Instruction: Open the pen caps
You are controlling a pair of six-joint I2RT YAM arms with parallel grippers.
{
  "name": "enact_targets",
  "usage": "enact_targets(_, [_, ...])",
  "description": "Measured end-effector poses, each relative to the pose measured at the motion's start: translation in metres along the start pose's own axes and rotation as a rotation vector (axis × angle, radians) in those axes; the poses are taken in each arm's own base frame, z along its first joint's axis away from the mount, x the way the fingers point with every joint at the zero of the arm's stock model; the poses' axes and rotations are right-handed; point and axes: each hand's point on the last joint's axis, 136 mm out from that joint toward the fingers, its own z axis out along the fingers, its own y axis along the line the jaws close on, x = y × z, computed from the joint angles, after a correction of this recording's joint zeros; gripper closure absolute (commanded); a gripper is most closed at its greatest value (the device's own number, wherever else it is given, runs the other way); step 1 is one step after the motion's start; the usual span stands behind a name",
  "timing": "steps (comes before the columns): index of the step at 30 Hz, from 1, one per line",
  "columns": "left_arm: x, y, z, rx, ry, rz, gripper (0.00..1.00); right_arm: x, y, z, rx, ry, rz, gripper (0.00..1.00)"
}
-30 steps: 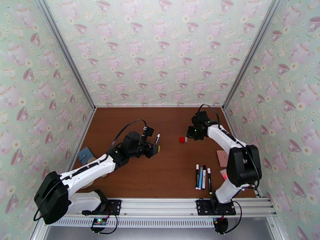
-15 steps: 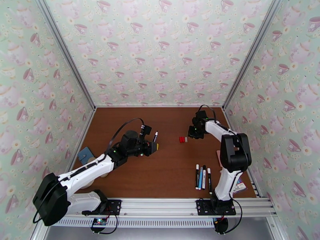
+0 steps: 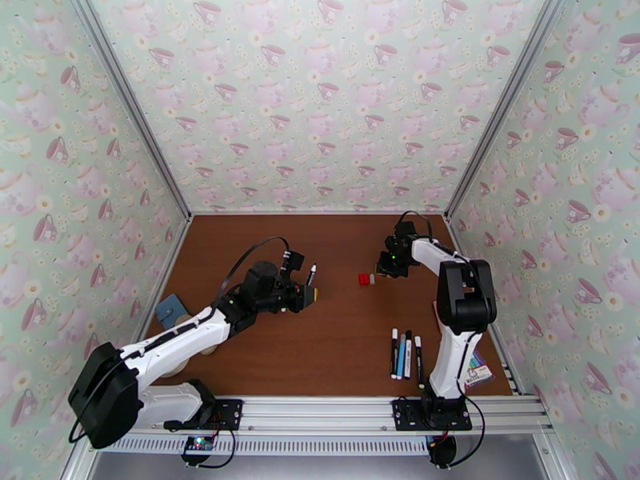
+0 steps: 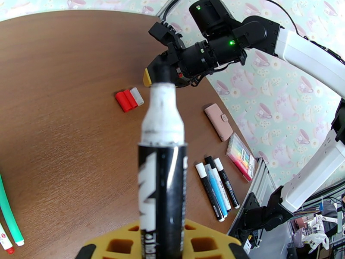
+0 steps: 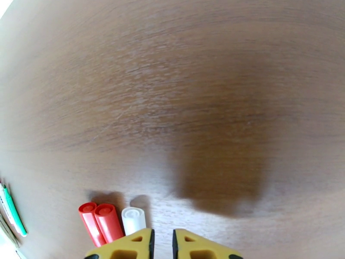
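My left gripper is shut on a black pen with a white neck and a bare dark tip, held pointing up and away from the table. Two red pen caps and one white cap lie side by side on the brown table. My right gripper is slightly open just right of those caps, low over the wood, with nothing visible between its yellow fingers. Several more pens lie in a row at the front right.
A green pen and a white red-ended one lie on the left. A pink wallet and a highlighter pack sit by the right wall. A blue item lies at the left edge.
The right arm's elbow has swung inward while its gripper stayed by the caps. The left gripper with the pen has shifted only slightly.
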Motion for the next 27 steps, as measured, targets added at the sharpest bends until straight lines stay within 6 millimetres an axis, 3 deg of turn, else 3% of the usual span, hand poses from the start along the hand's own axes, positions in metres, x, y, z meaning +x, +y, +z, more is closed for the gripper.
enact_targets(14, [0.0002,-0.0002,0.0002,0.0,0.001,-0.002,0.95,0.0042,-0.0013,0.0083,-0.006,0.028,0.008,0.73])
enact_targets(27, [0.0025,-0.0008,0.0013,-0.01,0.003,0.003,0.94,0.0045,0.0007,0.0018,-0.013,-0.002,0.022,0.68])
